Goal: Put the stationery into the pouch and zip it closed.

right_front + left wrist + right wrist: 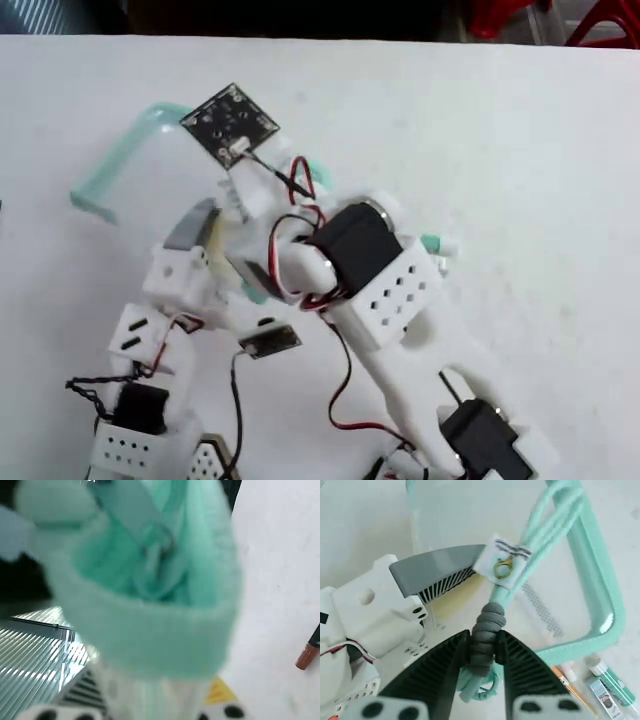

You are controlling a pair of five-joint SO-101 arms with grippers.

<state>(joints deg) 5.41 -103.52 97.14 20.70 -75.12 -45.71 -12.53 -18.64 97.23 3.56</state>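
Observation:
The pouch (118, 163) is clear plastic with mint-green trim (602, 575) and lies at the table's back left. My right gripper (482, 633) is shut on the grey knotted zipper cord (487, 617), from which mint cords run up to a white tag with a gold clasp (502, 567). My left gripper (427, 597) has its grey finger (190, 228) at the pouch's edge, shut on it; mint fabric (150, 605) bunches right before its camera. Pens (572, 685) and small stationery (605, 692) lie by the trim; whether inside, I cannot tell.
A brown-tipped pen (307, 654) lies on the white table. Both arms crowd the middle, the right arm's body (385, 280) crossing over from the front right, with loose red and black wires (340, 400). A small mint-and-white item (438, 243) pokes out beside it.

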